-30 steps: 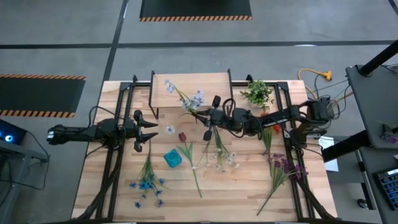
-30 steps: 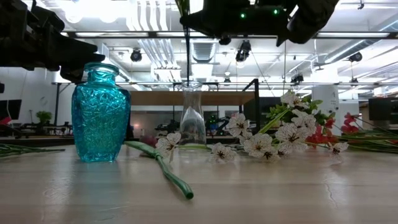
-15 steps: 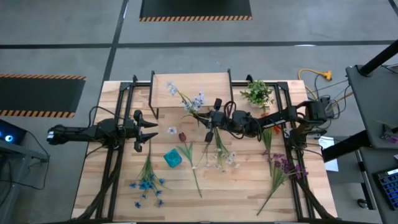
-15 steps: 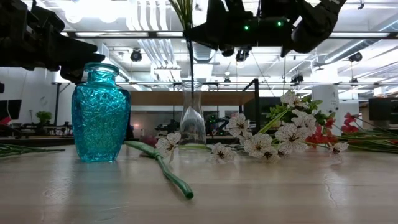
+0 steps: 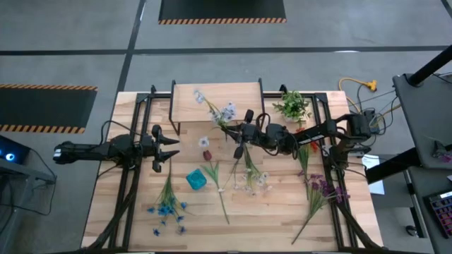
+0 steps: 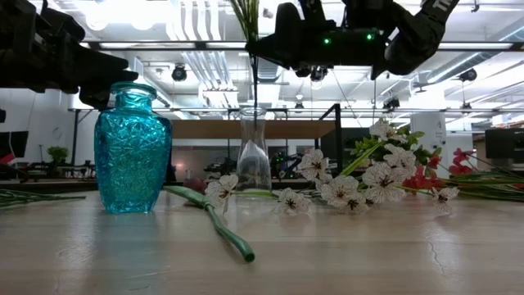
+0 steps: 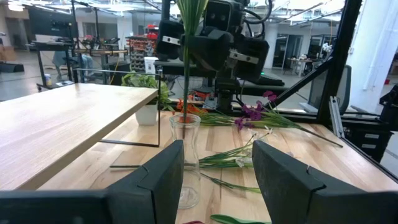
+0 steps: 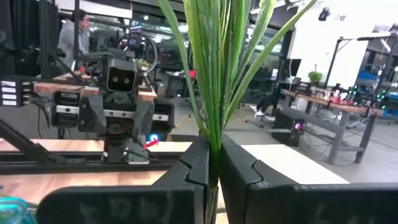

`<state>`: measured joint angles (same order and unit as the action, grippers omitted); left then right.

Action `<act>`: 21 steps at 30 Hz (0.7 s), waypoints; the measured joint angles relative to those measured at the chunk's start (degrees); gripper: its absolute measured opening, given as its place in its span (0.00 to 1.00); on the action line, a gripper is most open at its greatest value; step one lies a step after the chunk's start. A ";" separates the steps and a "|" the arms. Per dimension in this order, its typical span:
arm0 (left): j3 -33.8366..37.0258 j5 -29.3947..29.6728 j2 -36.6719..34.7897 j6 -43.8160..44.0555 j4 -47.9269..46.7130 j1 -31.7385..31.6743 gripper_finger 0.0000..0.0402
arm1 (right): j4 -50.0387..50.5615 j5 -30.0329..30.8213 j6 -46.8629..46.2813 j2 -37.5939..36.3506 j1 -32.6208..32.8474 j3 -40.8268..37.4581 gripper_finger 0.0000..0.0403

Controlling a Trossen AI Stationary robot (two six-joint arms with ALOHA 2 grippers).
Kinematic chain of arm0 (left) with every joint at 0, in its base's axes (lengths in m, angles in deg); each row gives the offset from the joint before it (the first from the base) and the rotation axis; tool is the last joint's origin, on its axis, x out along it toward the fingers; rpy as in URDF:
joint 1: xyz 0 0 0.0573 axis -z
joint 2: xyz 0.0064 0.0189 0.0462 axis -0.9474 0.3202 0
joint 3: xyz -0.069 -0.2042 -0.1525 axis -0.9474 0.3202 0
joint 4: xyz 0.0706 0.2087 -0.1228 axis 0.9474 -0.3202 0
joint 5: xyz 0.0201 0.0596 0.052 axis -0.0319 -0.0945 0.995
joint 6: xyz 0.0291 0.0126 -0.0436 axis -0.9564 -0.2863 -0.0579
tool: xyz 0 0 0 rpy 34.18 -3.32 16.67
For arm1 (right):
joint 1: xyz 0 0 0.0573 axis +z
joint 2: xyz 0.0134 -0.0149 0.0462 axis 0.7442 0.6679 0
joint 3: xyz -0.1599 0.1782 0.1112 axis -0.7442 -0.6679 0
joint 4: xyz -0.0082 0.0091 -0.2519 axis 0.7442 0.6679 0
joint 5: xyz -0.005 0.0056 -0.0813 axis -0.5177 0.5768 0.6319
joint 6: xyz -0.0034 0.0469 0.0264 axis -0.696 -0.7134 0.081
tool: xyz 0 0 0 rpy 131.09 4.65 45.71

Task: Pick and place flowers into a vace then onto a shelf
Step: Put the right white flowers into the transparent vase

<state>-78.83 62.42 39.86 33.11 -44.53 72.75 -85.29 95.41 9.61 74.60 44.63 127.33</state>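
Right gripper (image 5: 235,132): above mid-surface, just in front of the shelf; fingers (image 8: 198,163) pinched tight on a bunch of thin green stems.
Held flower (image 5: 220,113): pale blue-white blooms lie over the shelf's front edge in the high view; its stem hangs down from the fingers, lower end right over the mouth of the clear vase (image 6: 253,162). Whether the tip is inside the neck I cannot tell.
Left gripper (image 5: 168,148): waits at the left of the surface, pointing at the clear vase; fingers (image 7: 277,171) parted, nothing between them.
Shelf (image 5: 217,101): at the back of the surface, centre; light wooden top on thin black legs; nothing rests on it.
Teal vase (image 5: 195,179): upright, in front of and left of the clear vase, apart from it.
Flowers on the surface: blue ones (image 5: 167,205) front left; white ones (image 5: 251,176) in the middle, just beside the clear vase on its right; purple ones (image 5: 318,190) front right; one red bloom (image 5: 313,147) under the right arm.
Long green stem (image 6: 214,220): lies loose on the surface in front of both vases.
Potted plant (image 5: 292,106): bushy, back right, beside the shelf.
Obstructions: the right arm spans over the red flower.
Surface (image 5: 275,212): wood planks, black frame rails along both sides.
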 joint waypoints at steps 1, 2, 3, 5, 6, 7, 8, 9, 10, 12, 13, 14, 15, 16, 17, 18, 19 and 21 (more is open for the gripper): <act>0.00 0.02 0.00 -0.01 0.00 -0.01 0.43 | -0.19 -0.07 -0.40 0.28 -0.15 -0.02 0.03; 0.00 0.00 0.00 0.00 0.00 -0.01 0.43 | -2.21 -0.12 -1.35 1.12 -0.20 -0.02 0.03; 0.00 0.00 0.00 -0.02 0.00 -0.01 0.43 | -4.64 -0.12 -2.58 2.07 -0.26 0.00 0.03; 0.00 0.01 0.00 -0.01 0.01 0.00 0.43 | -8.73 -0.08 -3.19 4.41 -0.36 -0.07 0.03; 0.00 0.01 0.00 0.00 0.00 0.00 0.43 | -10.01 0.33 -2.76 5.40 -0.36 -0.07 0.03; 0.00 0.02 0.00 -0.01 0.00 -0.01 0.43 | -10.48 0.74 -2.48 6.19 -0.35 -0.07 0.03; 0.00 0.00 0.00 -0.02 0.00 0.01 0.43 | -10.55 0.83 -2.50 6.72 -0.36 -0.07 0.03; 0.02 0.02 0.00 -0.02 0.00 0.01 0.43 | -10.66 0.91 -2.78 7.17 -0.36 -0.07 0.03; 0.00 0.02 0.00 -0.01 0.00 -0.01 0.43 | -10.96 0.95 -3.16 7.41 -0.36 -0.09 0.03; 0.00 0.02 0.00 -0.02 0.00 0.01 0.43 | -10.95 0.97 -3.19 7.48 -0.36 -0.09 0.03; 0.00 0.00 0.00 -0.02 0.00 -0.01 0.43 | -10.99 0.97 -3.17 7.45 -0.36 -0.09 0.03; 0.00 0.01 0.00 -0.01 0.00 0.00 0.43 | -10.97 0.97 -3.07 7.45 -0.36 -0.09 0.03; 0.00 0.00 0.00 -0.01 0.00 0.00 0.43 | -10.77 0.97 -2.94 7.45 -0.36 -0.11 0.03; 0.00 0.01 0.00 -0.01 0.00 0.01 0.43 | -10.34 0.97 -2.95 7.45 -0.34 -0.19 0.03; 0.00 0.01 0.00 -0.01 0.00 0.00 0.43 | -9.55 0.97 -2.99 7.45 -0.35 -0.24 0.03; 0.00 0.00 0.00 0.00 0.00 0.01 0.43 | -8.55 1.00 -3.09 7.45 -0.37 -0.32 0.03; 0.00 0.00 0.00 0.00 0.00 0.01 0.43 | -7.41 1.02 -3.28 7.45 -0.47 -0.39 0.03; 0.00 0.02 0.00 0.00 0.00 0.01 0.43 | -5.97 1.02 -4.15 7.45 -0.53 -0.51 0.03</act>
<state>-78.83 62.44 39.86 33.11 -44.53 72.75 -91.26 96.43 5.46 82.06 44.10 126.82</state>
